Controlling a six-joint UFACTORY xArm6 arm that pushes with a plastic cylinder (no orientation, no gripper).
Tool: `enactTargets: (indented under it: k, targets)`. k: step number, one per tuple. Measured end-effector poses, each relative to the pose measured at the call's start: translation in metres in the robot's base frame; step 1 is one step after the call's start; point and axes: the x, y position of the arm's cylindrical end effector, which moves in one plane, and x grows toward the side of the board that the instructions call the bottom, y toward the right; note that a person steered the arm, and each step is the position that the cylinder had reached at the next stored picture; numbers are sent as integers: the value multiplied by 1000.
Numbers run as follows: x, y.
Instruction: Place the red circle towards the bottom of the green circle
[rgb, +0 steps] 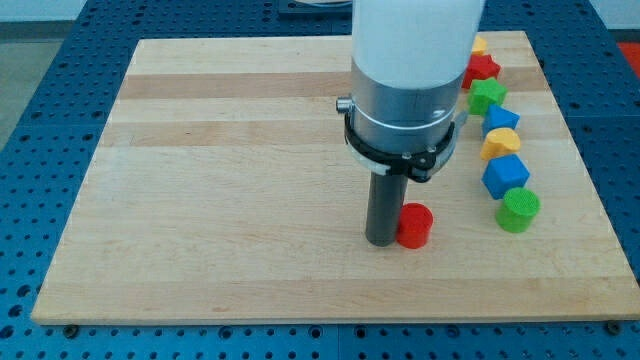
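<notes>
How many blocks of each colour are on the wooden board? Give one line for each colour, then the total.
Red: 2, the red circle touching my tip on its right, and a red star.
Green: 2, the green circle and a green star.
Blue: 2.
Yellow: 2.
Total: 8

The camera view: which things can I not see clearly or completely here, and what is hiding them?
- Yellow block at the view's top: mostly hidden behind the arm's white body, shape unclear.
- Red block below it: left part covered by the arm, looks star-like.
- My tip: touching the red circle or just beside its left side, cannot tell.
- Board behind the arm: hidden.
- Green circle is fully visible.
</notes>
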Motion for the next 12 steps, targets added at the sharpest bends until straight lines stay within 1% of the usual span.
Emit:
enactTargets:
  k: [1,3,4,6,8,9,10,12]
  targets:
    - [0,14]
    - [-23,6]
    - [-23,11]
    - [-3,45]
    - [-1,74]
    - [3,81]
    - [17,83]
    - [21,101]
